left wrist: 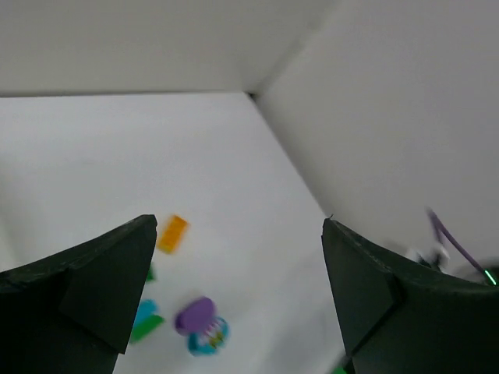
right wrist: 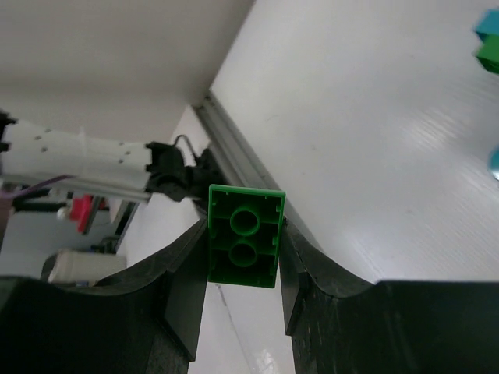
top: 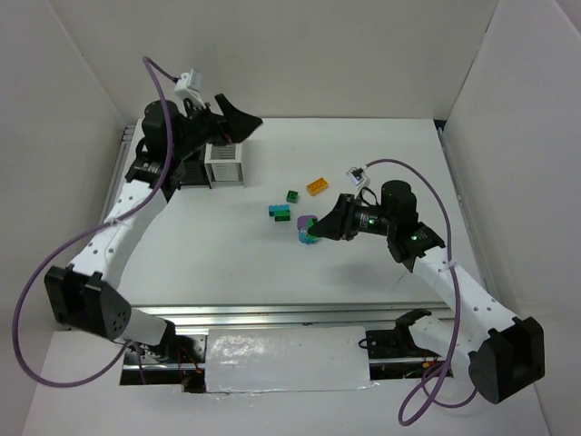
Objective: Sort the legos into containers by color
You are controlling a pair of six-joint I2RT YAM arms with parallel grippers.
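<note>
jaws: spread wide, a dark finger (left wrist: 86, 288) in each lower corner
desk (left wrist: 93, 156): white, meeting two pale walls
orange brick (left wrist: 171, 234): flat, just beside the left finger's tip
purple brick (left wrist: 195, 315): touching a teal piece (left wrist: 207, 341)
teal-green pair (left wrist: 146, 319): partly hidden by the left finger
cable (left wrist: 451, 240): purple, far right

A white tabletop (top: 227, 272) fills the middle of the top view. Plain white panels close it in: a back wall (top: 290, 54) at 12 o'clock, a left wall (top: 54, 136) at 9 and a right wall (top: 526, 118) at 3. At 6 o'clock an aluminium rail (top: 272, 315) edges the table, with a glossy white sheet (top: 286, 359) just below it. The light is soft and even.
</note>
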